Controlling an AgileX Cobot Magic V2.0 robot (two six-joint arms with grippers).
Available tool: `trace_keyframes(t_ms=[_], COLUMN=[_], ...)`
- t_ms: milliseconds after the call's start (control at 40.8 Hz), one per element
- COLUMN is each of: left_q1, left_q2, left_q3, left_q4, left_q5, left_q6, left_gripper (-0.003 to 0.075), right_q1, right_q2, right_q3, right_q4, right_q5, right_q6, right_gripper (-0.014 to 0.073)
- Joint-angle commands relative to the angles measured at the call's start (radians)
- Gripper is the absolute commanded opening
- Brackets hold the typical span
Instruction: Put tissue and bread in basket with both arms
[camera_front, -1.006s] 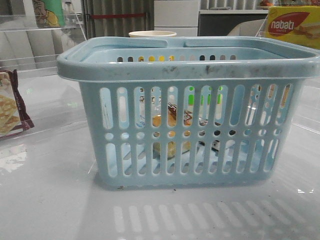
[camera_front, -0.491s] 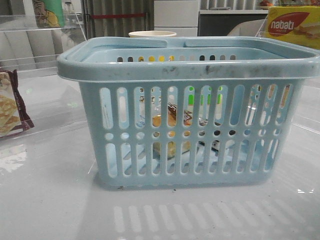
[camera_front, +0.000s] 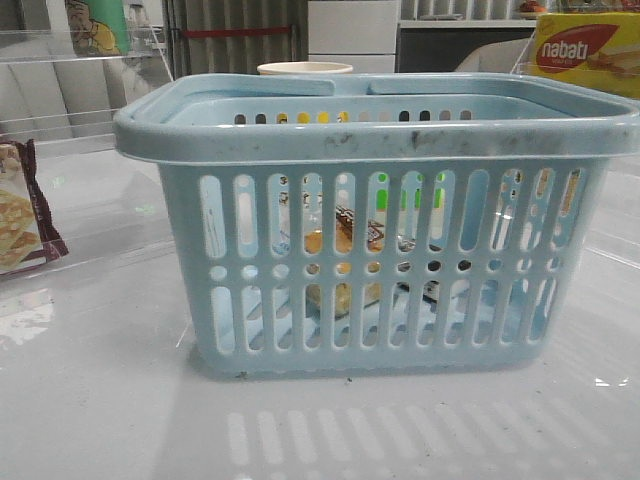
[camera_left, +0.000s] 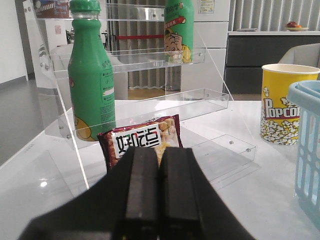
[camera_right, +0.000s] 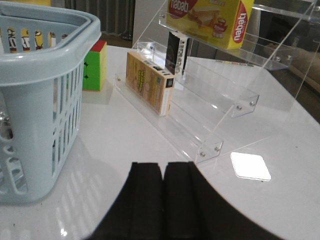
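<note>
The light-blue basket stands in the middle of the table. Through its slots I see the golden-yellow bread with a dark label lying inside on the bottom. I cannot make out the tissue among the things behind the slots. Neither gripper shows in the front view. My left gripper is shut and empty, left of the basket's edge, facing a maroon-edged cracker packet. My right gripper is shut and empty over the table, to the right of the basket.
On the left, a clear acrylic shelf holds green bottles; a popcorn cup stands behind the basket. On the right, another acrylic shelf holds a yellow box and a Nabati box; a Rubik's cube stands nearby.
</note>
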Motion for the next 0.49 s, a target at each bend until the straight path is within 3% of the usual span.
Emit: trace_keyframes(t_ms=[0,466], left_q1=[-0.002,-0.002], left_q2=[-0.018,-0.016], left_q3=[-0.001,-0.001], left_q4=[-0.008,-0.008], left_q5=[-0.091,-0.091], left_q6=[0.0,0.0], left_gripper=[0.0091,0.0091], right_q1=[-0.009,-0.009], right_q2=[-0.018,-0.018], right_q3=[0.001,0.003], right_q4=[0.0,0.012], right_q5=[-0.144,-0.223], right_q6=[-0.008,-0.005], right_gripper=[0.0057,0.0057])
